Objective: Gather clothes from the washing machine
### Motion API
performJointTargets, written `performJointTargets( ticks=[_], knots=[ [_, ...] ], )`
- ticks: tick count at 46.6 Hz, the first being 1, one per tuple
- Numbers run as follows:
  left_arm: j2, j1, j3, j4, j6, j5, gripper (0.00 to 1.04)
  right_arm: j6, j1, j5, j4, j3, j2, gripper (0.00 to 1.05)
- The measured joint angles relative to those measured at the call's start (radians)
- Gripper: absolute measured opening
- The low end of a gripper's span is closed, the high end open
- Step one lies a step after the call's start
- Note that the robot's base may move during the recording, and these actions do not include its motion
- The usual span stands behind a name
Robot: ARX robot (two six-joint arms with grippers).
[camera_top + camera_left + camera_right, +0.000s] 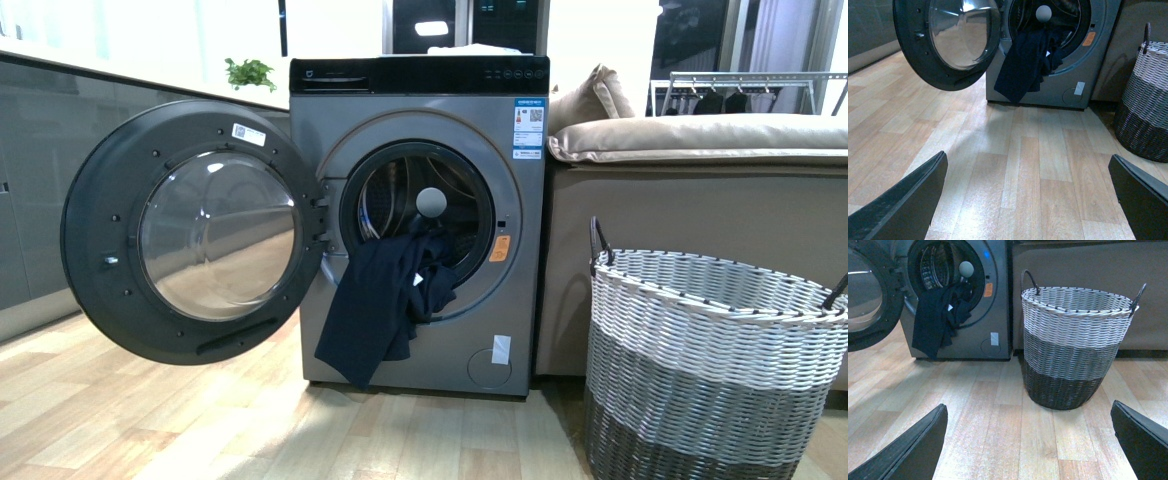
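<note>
We count one washing machine (pixel 420 120), one basket (pixel 700 330) and one piece of dark navy clothes (pixel 375 300) on the wooden floor (pixel 200 430), with our two grippers low in front of them. The silver-grey machine stands with its single round door (pixel 190 235) swung fully open on the left side of the front view, glass facing us. The clothes are half out of the drum (pixel 400 190): the upper end lies bunched in the porthole opening, and the rest is draped over the lower rim and down the front panel. The garment's long axis runs nearly vertical, slanting a little toward the door side, and its lower end points at the floor near the machine's foot. A small white tag (pixel 950 307) shows on the fabric in the right wrist view. The grey-and-white woven basket, with two dark handles, stands to the right of the machine, in front of a beige sofa (pixel 700 200), well apart from the clothes. The left gripper (pixel 1027 157) has its two fingers (pixel 913 200) spread wide, gripping nothing and touching nothing, and faces the machine. The right gripper (pixel 1028 405) is spread just as wide, likewise empty, and faces the basket.
</note>
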Motion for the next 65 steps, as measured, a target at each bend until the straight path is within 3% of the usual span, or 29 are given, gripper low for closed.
performJointTargets(
  ticks=[65],
  knots=[
    [0.002, 0.0, 0.0, 0.0, 0.0, 0.001, 0.98, 0.0, 0.0, 0.0, 0.0, 0.0, 0.0, 0.97]
  ],
)
